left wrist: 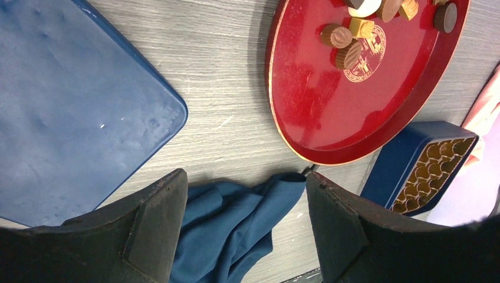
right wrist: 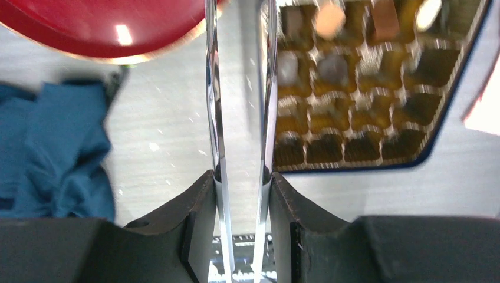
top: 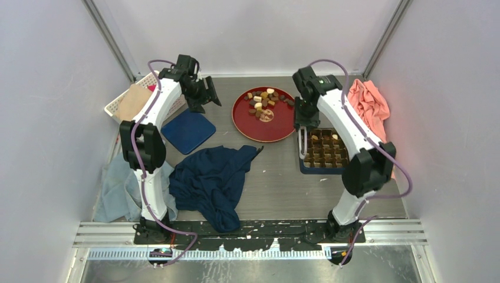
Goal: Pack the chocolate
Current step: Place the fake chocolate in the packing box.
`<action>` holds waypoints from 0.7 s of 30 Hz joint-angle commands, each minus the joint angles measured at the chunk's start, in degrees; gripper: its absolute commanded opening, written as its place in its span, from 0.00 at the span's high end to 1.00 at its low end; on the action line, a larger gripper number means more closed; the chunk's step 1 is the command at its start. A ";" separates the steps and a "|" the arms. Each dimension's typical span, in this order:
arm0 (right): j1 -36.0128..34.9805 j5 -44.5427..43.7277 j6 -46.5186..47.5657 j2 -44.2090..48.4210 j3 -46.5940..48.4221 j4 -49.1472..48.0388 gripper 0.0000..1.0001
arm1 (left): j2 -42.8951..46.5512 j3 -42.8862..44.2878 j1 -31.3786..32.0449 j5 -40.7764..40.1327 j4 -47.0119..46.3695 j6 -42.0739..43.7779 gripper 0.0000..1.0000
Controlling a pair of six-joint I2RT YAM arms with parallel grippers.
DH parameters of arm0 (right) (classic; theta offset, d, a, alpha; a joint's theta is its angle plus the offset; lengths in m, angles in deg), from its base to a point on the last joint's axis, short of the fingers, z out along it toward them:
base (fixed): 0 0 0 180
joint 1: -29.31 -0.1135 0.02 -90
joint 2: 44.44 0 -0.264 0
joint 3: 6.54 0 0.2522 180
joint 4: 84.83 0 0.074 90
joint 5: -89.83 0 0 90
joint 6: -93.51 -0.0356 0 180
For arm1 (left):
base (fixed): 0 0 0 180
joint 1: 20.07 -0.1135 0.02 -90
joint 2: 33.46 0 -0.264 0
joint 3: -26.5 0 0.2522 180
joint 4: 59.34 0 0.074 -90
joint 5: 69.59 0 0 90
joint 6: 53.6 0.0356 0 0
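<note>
The chocolate (top: 263,100) is lying mostly as a loose scatter on the far half of the red tray (top: 277,127). The scatter is spreading wider from side to side than front to back. The pieces are round or blocky and are sharing no common heading. In the left wrist view two ribbed brown pieces (left wrist: 339,36) are sitting beside the gold emblem. A few more pieces are sitting in the far cells of the navy box (top: 321,170), just right of the tray; they are blurred in the right wrist view.

The right gripper (right wrist: 243,177) is clamping a pair of metal tongs (right wrist: 213,118). The blades are running straight ahead, slightly apart, over the strip of table between tray and box. Their tips are leaving the picture, so whether they are carrying anything cannot be told.

The left gripper (left wrist: 244,177) is hanging with its fingers wide apart and holding nothing, above the table near a navy cloth (top: 212,177).
</note>
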 commanded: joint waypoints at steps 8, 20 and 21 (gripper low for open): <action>2.44 -6.88 -10.71 20.44 -24.68 -1.06 0.93 | -0.20 1.86 0.45 1.57 -0.81 0.10 0.26; 6.82 -8.00 -10.54 20.94 -34.88 -5.22 0.93 | -0.63 2.36 0.64 2.00 -1.00 -0.16 0.26; 7.13 -7.88 -10.44 21.01 -35.44 -5.36 0.93 | -0.62 2.22 0.64 1.92 -1.04 -0.23 0.26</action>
